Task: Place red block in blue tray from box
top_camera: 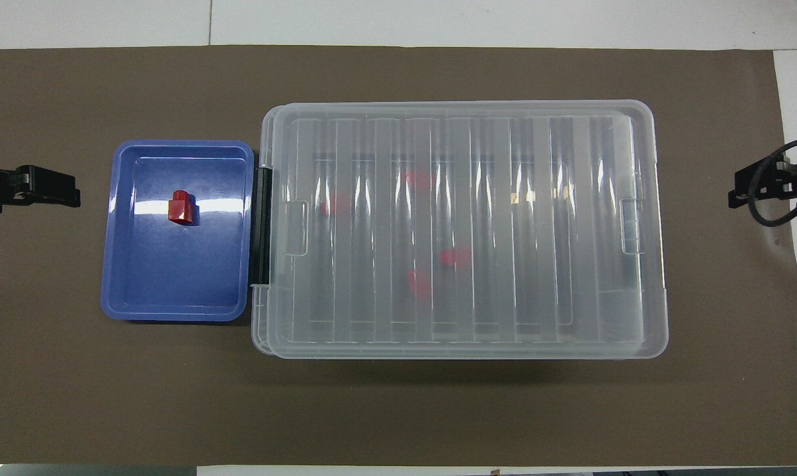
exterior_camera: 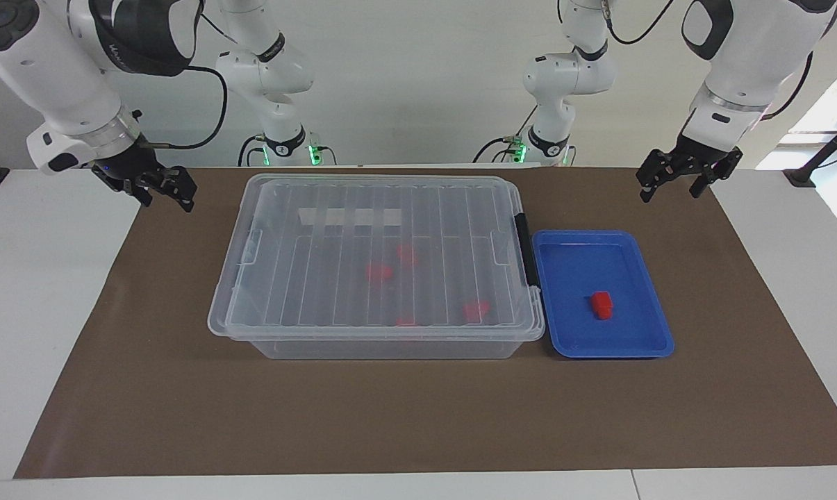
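Block (exterior_camera: pixel 602 304): 1 red piece, lying in the tray (exterior_camera: pixel 651 344), toward the farther part of its floor.
Tray: blue, just beside the box's (exterior_camera: pixel 272 344) latch (exterior_camera: pixel 526 250) end, at the left arm's end of the table.
Box: clear, lid on; 4 more red pieces (exterior_camera: pixel 378 272) show blurred through it.
Risk: judged low; a re-opened lid swinging latch-side could knock the tray and shift the block.
Left gripper (exterior_camera: pixel 674 182): raised over the mat's side edge, beside the tray, fingers spread, empty.
Right gripper (exterior_camera: pixel 167 193): raised over the mat beside the box, fingers apart, empty.
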